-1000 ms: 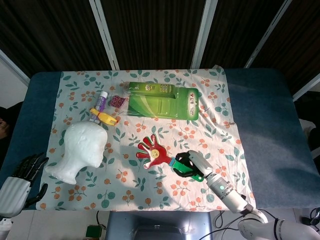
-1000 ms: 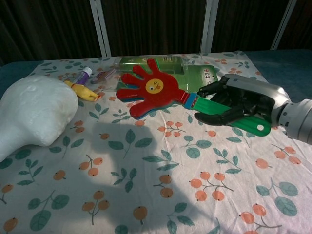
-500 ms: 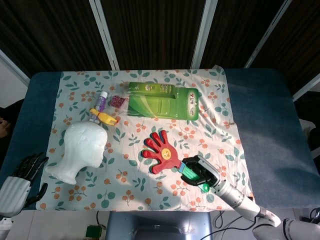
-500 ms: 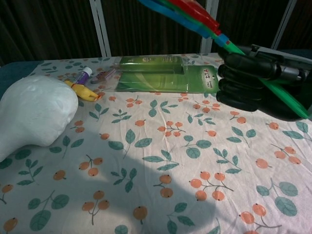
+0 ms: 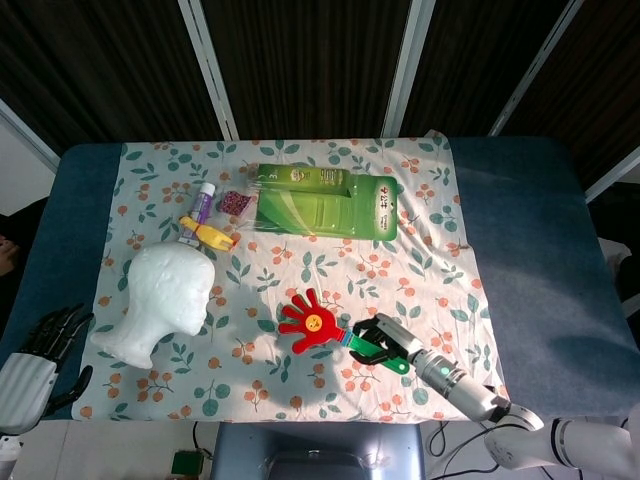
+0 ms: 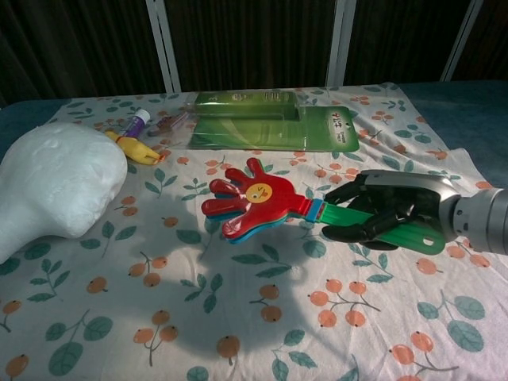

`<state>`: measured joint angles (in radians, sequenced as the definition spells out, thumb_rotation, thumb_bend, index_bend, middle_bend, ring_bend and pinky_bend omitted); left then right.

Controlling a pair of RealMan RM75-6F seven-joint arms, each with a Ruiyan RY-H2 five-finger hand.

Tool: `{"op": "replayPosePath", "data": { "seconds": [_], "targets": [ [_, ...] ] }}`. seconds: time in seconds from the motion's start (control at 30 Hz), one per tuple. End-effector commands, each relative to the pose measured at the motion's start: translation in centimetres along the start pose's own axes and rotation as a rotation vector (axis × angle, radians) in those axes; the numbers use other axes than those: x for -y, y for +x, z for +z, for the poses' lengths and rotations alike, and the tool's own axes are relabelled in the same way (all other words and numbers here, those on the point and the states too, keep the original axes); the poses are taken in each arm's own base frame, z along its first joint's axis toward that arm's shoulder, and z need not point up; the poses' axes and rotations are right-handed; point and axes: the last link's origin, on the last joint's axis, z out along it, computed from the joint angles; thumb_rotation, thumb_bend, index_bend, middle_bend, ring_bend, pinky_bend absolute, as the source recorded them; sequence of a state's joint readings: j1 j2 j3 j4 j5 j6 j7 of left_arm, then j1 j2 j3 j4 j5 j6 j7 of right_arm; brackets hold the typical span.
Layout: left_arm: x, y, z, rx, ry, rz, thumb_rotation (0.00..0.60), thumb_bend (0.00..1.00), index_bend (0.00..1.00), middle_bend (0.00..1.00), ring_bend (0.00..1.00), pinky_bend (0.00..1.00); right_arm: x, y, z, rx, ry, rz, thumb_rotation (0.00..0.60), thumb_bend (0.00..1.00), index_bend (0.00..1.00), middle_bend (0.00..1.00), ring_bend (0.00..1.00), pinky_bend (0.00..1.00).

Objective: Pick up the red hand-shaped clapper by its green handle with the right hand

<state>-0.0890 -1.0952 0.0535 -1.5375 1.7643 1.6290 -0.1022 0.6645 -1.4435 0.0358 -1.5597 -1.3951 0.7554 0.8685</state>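
Right hand: we see our right hand (image 6: 389, 214) wrapped around the green handle (image 6: 397, 232) of the clapper (image 6: 258, 200) — fingers (image 6: 353, 193) curled over the top, the handle's end sticking out past the palm.
Clapper: its red hand-shaped head points away from our right hand toward the left; in the chest view it casts a shadow on the cloth below, and we cannot tell whether it touches the cloth.
Left hand: our left hand (image 5: 45, 345) sits well apart at the near left edge, off the cloth — fingers apart, holding nothing.
Foam head: a white foam head (image 5: 165, 295) lies on the flowered cloth (image 5: 420, 230), between our two hands.
Green package: a flat green package (image 5: 325, 200) lies beyond the clapper, farther from our right hand.
Small items: a purple-capped tube (image 5: 203, 203) and a yellow toy (image 5: 210, 233) lie beyond the foam head.
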Motion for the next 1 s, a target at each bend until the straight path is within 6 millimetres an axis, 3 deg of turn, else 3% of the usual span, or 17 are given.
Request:
{"op": "replayPosePath", "data": {
  "seconds": [0.03, 0.23, 0.4, 0.53, 0.6, 0.67, 0.77, 0.87, 1.0],
  "targets": [
    [0.0, 0.0, 0.0, 0.001, 0.0, 0.001, 0.6, 0.44, 0.0, 0.0, 0.0, 0.12, 1.4, -0.7, -0.1, 0.016, -0.022, -0.009, 0.6, 0.84, 1.0, 1.0, 1.0, 1.0],
    [-0.1, -0.2, -0.1, 0.004, 0.002, 0.004, 0.6, 0.44, 0.0, 0.0, 0.0, 0.12, 0.7, 0.0, 0.2, -0.045, -0.037, -0.165, 0.6, 0.84, 0.99, 1.0, 1.0, 1.0],
    [0.0, -0.2, 0.1, 0.005, 0.004, 0.007, 0.6, 0.44, 0.0, 0.0, 0.0, 0.12, -0.7, 0.7, 0.9, -0.118, -0.116, -0.428, 0.6, 0.83, 0.8, 1.0, 0.95, 1.0],
    [0.0, -0.1, 0.1, 0.006, 0.003, 0.005, 0.6, 0.45, 0.0, 0.0, 0.0, 0.12, -1.1, 1.3, 1.1, -0.141, -0.2, -0.544, 0.6, 0.67, 0.65, 0.98, 0.84, 0.96],
    [-0.1, -0.1, 0.0, 0.005, 0.002, 0.003, 0.6, 0.46, 0.0, 0.0, 0.0, 0.12, -1.1, 1.4, 1.1, -0.15, -0.233, -0.571, 0.6, 0.54, 0.55, 0.92, 0.76, 0.89],
    [-0.1, -0.1, -0.1, 0.004, 0.002, 0.002, 0.6, 0.46, 0.0, 0.0, 0.0, 0.12, -1.0, 1.6, 0.9, -0.161, -0.247, -0.595, 0.6, 0.39, 0.36, 0.8, 0.61, 0.78],
    [-0.1, -0.1, -0.1, 0.001, 0.001, 0.001, 0.6, 0.46, 0.0, 0.0, 0.0, 0.12, -0.8, 2.3, 0.3, -0.185, -0.259, -0.656, 0.6, 0.29, 0.11, 0.58, 0.4, 0.63],
    [0.0, 0.0, 0.1, -0.001, 0.002, -0.001, 0.6, 0.46, 0.0, 0.0, 0.0, 0.12, -0.6, 3.0, -0.6, -0.198, -0.282, -0.724, 0.6, 0.25, 0.01, 0.41, 0.25, 0.51],
    [-0.1, -0.1, 0.1, 0.003, 0.001, 0.001, 0.6, 0.46, 0.0, 0.0, 0.0, 0.12, -0.1, 4.1, -2.1, -0.229, -0.327, -0.832, 0.6, 0.24, 0.0, 0.3, 0.15, 0.42]
  ]
}}
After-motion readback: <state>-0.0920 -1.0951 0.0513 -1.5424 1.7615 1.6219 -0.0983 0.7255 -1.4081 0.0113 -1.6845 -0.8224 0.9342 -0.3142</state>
